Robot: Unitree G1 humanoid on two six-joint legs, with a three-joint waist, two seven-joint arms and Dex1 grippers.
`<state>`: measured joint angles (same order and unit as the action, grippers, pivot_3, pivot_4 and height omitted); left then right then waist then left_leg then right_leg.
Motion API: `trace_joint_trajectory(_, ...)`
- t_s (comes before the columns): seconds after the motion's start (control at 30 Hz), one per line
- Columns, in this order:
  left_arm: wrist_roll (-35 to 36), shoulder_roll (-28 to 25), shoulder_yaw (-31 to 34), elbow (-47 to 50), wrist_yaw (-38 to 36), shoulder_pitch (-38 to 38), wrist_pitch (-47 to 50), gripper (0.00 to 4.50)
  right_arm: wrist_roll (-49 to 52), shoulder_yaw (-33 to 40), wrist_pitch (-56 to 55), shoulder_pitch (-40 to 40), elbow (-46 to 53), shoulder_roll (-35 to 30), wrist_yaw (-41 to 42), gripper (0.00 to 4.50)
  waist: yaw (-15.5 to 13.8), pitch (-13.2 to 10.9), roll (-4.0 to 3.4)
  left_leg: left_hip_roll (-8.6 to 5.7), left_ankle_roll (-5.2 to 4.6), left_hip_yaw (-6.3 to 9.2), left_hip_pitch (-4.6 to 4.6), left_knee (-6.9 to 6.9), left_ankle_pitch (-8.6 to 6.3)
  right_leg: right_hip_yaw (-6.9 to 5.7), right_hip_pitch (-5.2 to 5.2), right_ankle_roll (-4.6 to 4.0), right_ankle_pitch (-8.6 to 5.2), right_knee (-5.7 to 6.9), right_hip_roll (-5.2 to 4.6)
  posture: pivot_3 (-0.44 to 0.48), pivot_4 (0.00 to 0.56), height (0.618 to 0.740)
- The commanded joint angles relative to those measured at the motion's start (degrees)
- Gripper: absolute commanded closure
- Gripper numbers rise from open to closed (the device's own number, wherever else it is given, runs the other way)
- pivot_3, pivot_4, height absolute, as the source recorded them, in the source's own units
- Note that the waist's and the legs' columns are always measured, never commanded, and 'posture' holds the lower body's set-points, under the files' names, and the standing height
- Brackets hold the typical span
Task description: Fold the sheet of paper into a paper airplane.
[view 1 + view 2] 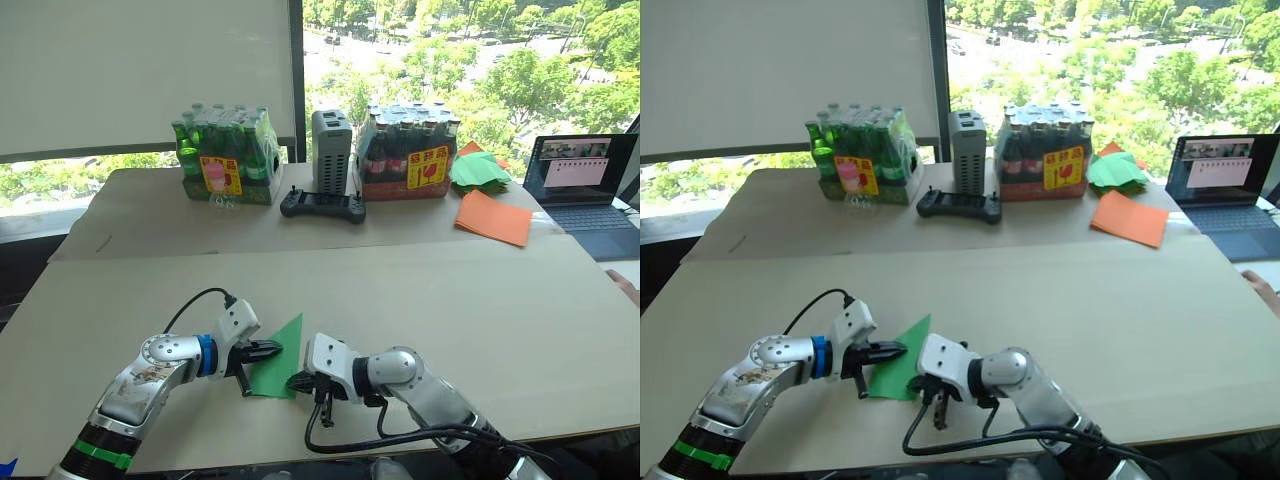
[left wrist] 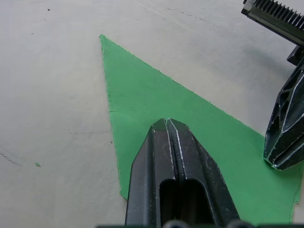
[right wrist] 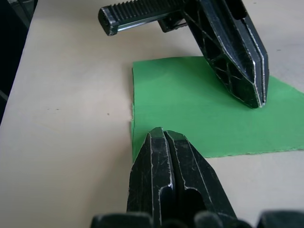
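Lying flat low in the frame on our tabletop (image 1: 480,300), the paper (image 1: 278,360) sits between our closed left fingers (image 1: 268,349) and closed right fingers (image 1: 300,381), both pressing its edges, gripping nothing.

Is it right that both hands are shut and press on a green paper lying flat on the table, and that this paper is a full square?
Not quite. The green paper is a triangle with one sharp point, not a full square; the left wrist view shows this. The rest holds: the left hand and the right hand are both shut, with their tips on the paper, which lies flat on the table.
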<state>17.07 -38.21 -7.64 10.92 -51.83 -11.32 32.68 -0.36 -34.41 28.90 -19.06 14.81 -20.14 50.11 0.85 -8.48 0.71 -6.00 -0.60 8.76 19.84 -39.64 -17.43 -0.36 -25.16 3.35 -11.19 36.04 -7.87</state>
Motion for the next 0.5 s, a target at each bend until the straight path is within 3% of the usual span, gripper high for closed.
trace_joint_trajectory(0.03,-0.6,-1.2,0.0,0.8,0.0,0.3,0.8,4.45,-0.5,-4.2,2.9,2.1,-0.1,-1.5,1.9,4.5,0.0,0.0,0.0,0.0,0.0,0.0,0.0,0.0,0.0,0.0,0.0,0.0,0.0,0.0,0.01,0.0,0.15,0.715)
trace_joint_trajectory(0.27,-0.3,-1.6,-0.4,1.4,-0.3,0.3,1.4,4.45,0.1,-4.1,3.6,2.8,1.6,-2.2,1.6,4.5,0.0,0.0,0.0,0.03,0.03,-0.01,0.0,0.01,-0.02,0.0,0.0,0.0,0.0,-0.03,0.04,0.0,0.15,0.715)
trace_joint_trajectory(0.5,-0.4,-0.5,-1.0,1.0,-0.2,-0.2,0.9,4.45,9.2,8.6,4.1,2.3,8.8,0.8,-1.2,4.5,-0.2,0.0,0.01,0.03,0.03,0.0,0.04,0.0,-0.03,0.0,-0.02,0.0,0.0,-0.04,0.04,0.0,0.15,0.715)
